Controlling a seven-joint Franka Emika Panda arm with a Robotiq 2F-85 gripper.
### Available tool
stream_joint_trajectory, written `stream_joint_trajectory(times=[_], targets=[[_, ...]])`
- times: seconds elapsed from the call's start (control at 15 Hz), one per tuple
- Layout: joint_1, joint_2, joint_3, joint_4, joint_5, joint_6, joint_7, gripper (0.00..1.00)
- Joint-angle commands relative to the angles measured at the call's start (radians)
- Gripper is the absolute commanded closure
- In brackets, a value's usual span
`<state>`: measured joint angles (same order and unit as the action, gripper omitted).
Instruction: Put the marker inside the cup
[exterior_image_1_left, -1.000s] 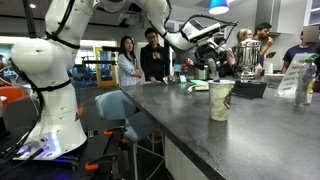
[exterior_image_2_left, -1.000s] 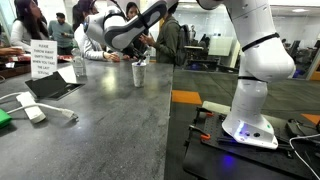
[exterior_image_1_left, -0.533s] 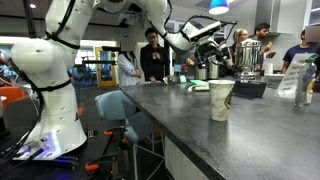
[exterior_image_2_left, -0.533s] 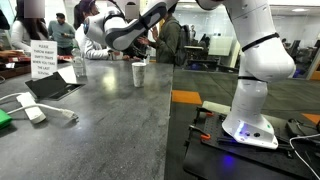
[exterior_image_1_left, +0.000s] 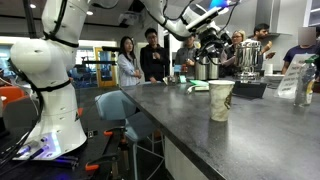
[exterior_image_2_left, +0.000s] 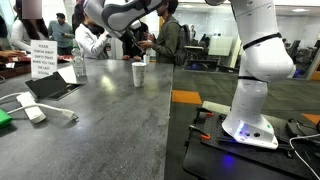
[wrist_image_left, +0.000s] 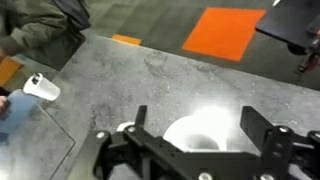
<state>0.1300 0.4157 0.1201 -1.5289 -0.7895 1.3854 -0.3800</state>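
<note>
End effector fingers apart, empty, hovering right above cup, clear of rim.

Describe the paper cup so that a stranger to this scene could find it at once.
Find the long dark grey counter. The cup stands upright on it, by itself. Unlike the steel urns behind it, it is tall cream-white paper with a brownish print.

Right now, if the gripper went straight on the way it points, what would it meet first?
Probably the counter top beyond the cup: the cup is below the gripper, not straight ahead, though depth is unclear.
</note>
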Motion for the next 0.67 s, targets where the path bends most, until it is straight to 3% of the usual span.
stream_joint_trajectory(times=[0.0, 0.33, 0.6], targets=[[-0.046, -0.083, -0.004, -0.035, 0.158, 0.038, 0.055, 0.0], [-0.104, -0.191, -0.03, -0.088, 0.409, 0.062, 0.115, 0.0], [-0.138, -0.24, -0.057, -0.139, 0.585, 0.159, 0.171, 0.0]])
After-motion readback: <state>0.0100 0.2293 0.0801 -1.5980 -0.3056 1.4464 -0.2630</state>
